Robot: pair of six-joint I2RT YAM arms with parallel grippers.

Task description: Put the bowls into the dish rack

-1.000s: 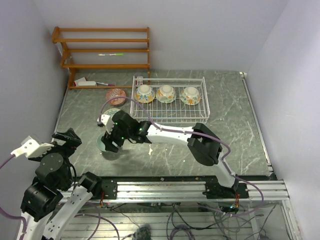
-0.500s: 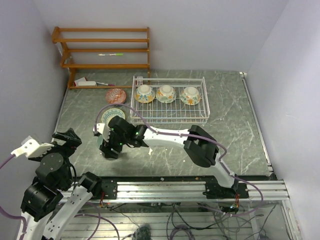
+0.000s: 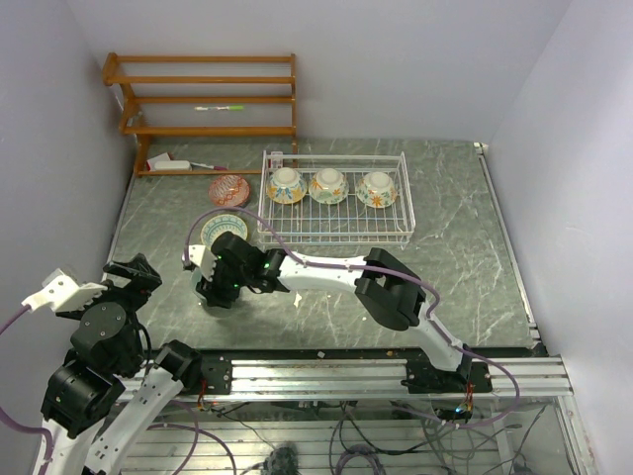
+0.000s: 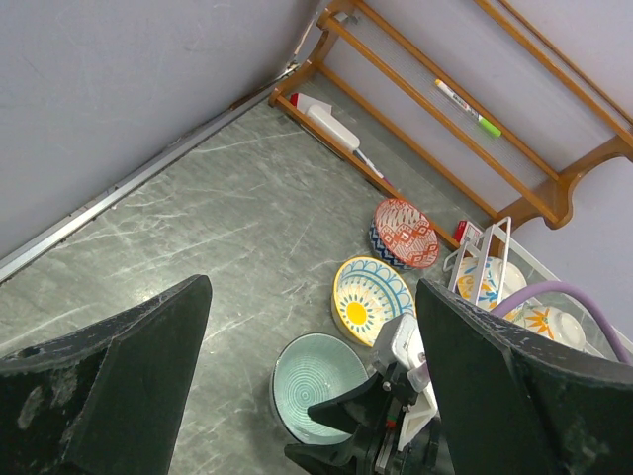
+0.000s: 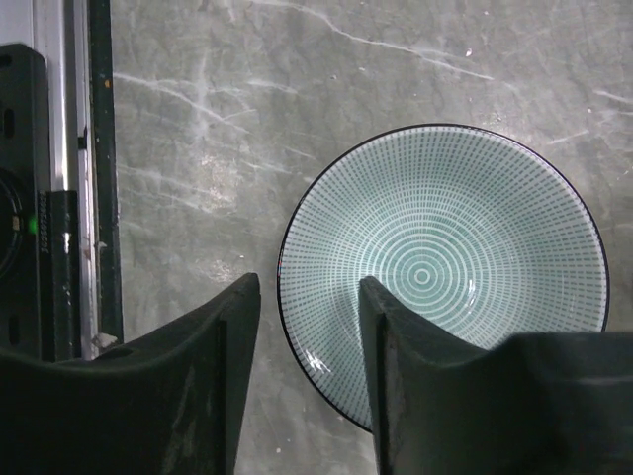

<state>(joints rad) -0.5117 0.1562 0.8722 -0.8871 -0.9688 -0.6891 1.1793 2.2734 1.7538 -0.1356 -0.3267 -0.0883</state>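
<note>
you're in a robot lab cell: plain pale walls (image 3: 396,69) box in a green marbled counter (image 3: 465,267), an aluminium rail (image 3: 326,374) runs along its near edge, and loose cables (image 3: 348,435) tangle below.

Our top cam: high behind bases, looking down on whole desk (image 3: 465,267). Left wrist: raised, oblique, wide. Right wrist: straight down, close. We see teal bowl (image 5: 445,277) in both wrist views.

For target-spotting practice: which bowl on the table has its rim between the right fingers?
The plain teal bowl with concentric rings; the yellow-blue bowl and reddish bowl lie farther off, untouched.
</note>
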